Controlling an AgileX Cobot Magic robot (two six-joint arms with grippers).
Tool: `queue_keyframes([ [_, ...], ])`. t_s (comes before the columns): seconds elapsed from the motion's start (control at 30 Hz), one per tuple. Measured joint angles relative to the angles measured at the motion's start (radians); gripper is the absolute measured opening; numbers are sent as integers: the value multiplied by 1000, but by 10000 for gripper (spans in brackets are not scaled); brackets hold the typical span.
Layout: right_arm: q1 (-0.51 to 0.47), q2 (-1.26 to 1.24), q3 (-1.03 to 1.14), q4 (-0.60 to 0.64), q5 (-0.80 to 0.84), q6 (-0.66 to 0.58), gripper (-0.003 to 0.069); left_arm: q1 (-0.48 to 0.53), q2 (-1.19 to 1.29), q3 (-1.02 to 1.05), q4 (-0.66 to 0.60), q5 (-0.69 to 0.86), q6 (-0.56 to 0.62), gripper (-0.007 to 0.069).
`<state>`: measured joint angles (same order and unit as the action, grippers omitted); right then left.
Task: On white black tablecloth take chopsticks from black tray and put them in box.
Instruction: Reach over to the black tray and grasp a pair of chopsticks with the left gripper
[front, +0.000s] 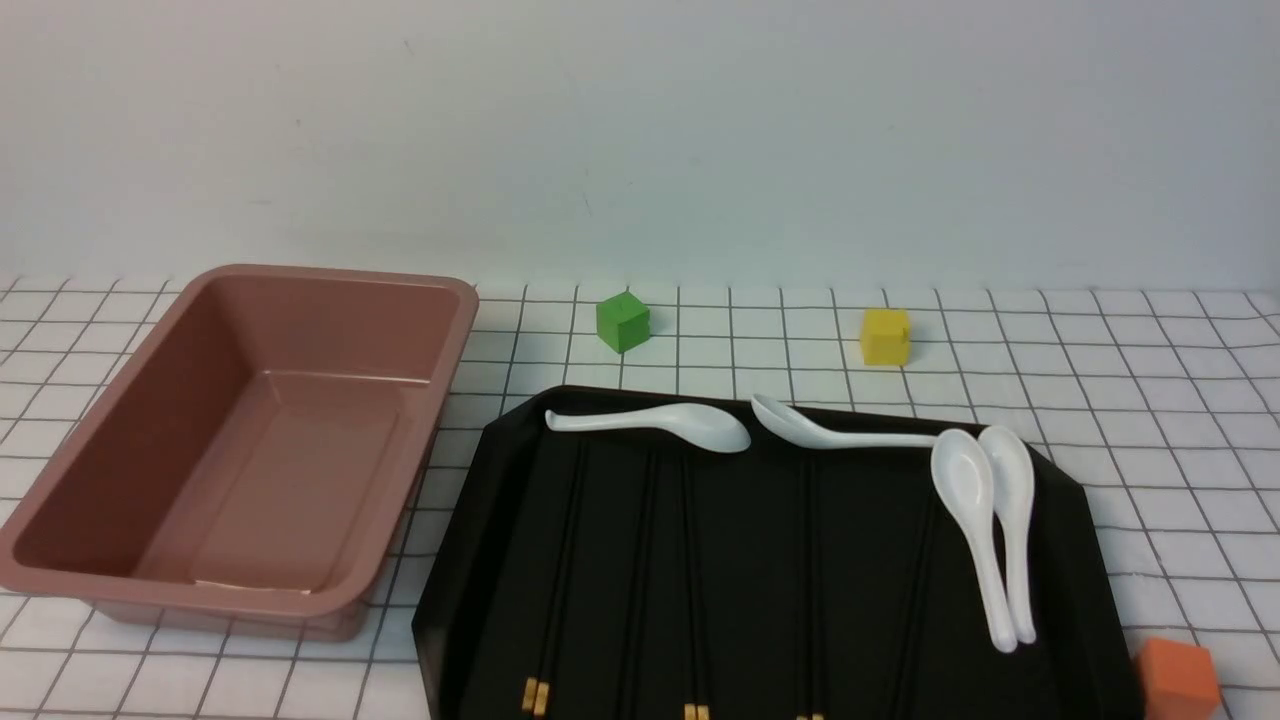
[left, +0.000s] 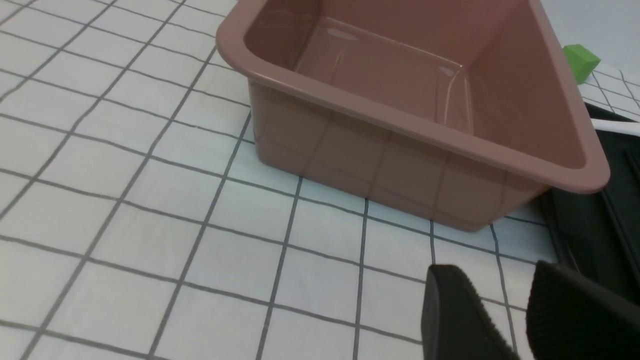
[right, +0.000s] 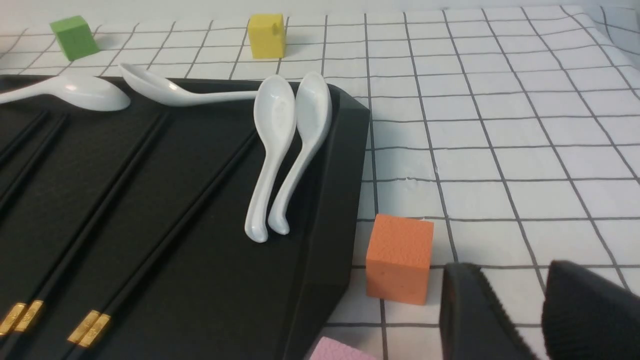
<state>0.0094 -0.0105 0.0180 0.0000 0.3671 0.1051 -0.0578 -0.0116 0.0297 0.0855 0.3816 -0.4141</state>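
Chopsticks (front: 698, 590) lying in black tray (front: 750, 560), right of box (front: 300, 480) (spoons (front: 970, 490) sharing it); left tool (left: 495, 320) and right tool (right: 515, 320) hanging spread, pinching nothing.

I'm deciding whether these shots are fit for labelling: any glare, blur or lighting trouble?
Front view: even light; the chopsticks nearly merge with the dark tray. Left wrist view: gripper fingers soft, pale glints inside the box. Right wrist view: gripper fingers blurred, small highlights on the spoons.
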Motion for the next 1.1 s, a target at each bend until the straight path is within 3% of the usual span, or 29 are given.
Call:
queue_keyframes([
  [0.53, 0, 0, 0, 0, 0, 0, 240, 0, 0, 0, -7, 0, -6, 239],
  [0.63, 0, 0, 0, 0, 0, 0, 240, 0, 0, 0, -141, -2, -95, 239],
  [0.77, 0, 0, 0, 0, 0, 0, 240, 0, 0, 0, -424, -4, -276, 239],
  [0.8, 0, 0, 0, 0, 0, 0, 240, 0, 0, 0, -578, -4, -369, 239],
  [0.9, 0, 0, 0, 0, 0, 0, 240, 0, 0, 0, -728, -11, -449, 239],
  [1.1, 0, 0, 0, 0, 0, 0, 240, 0, 0, 0, -815, -48, -491, 239],
])
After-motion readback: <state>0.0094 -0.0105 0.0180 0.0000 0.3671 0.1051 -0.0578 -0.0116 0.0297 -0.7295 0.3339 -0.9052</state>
